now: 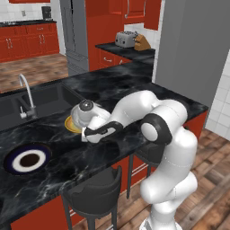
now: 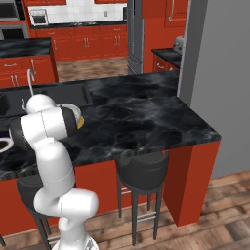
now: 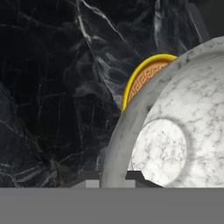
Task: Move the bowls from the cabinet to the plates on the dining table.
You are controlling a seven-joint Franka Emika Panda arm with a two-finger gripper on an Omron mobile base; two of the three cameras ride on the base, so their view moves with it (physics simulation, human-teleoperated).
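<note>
A pale grey speckled bowl [image 3: 175, 131] hangs close in front of the hand, right over the yellow-orange plate [image 3: 142, 76]; I cannot tell whether it rests on the plate. My gripper [image 3: 113, 179] is shut on the bowl's near rim. From the base, the hand covers most of the bowl [image 2: 72, 110] and leaves a sliver of yellow plate [image 1: 68, 125] [image 2: 80, 121]. The blue-rimmed white plate [image 1: 28, 160] lies bare to the left on the black marble dining table [image 1: 112, 85]. A red wall cabinet [image 1: 134, 9] with a curved silver handle hangs far back.
A sink [image 1: 45, 99] and a faucet [image 1: 27, 96] are set into the table just behind the plates. Dark stools [image 1: 94, 193] [image 2: 141, 176] stand under the table's near edge. A grey wall [image 1: 193, 45] rises at the right. A toaster [image 1: 126, 39] sits on the far counter.
</note>
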